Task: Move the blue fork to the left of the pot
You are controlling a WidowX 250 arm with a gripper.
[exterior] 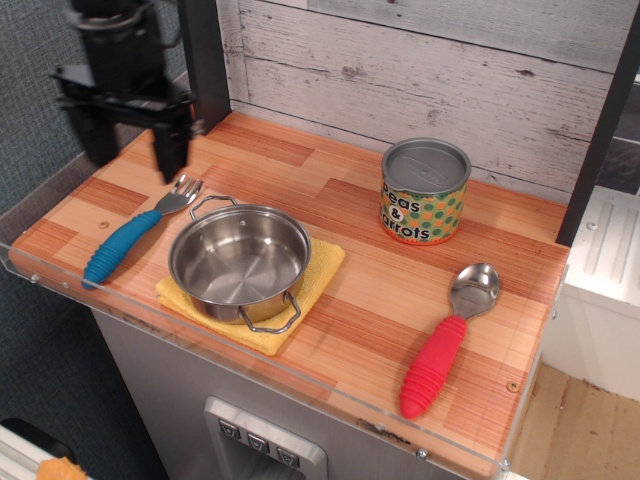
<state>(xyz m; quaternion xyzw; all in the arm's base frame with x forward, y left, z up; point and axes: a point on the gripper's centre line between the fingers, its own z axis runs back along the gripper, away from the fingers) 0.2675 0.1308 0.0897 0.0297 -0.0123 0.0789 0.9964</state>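
Observation:
The blue fork [132, 234] lies flat on the wooden counter at the left, its ribbed blue handle toward the front left and its silver tines next to the pot's rear loop handle. The shiny steel pot [239, 262] stands empty on a yellow cloth [318, 272], just right of the fork. My gripper [134, 156] hangs in the air above the counter's back left, behind and above the fork. Its two black fingers [170, 150] are spread apart with nothing between them.
A "Peas & Carrots" tin can [424, 191] stands at the back right. A red-handled spoon [447, 337] lies at the front right. A dark post [203, 62] rises right behind the gripper. A clear plastic rim [250, 360] edges the counter's front.

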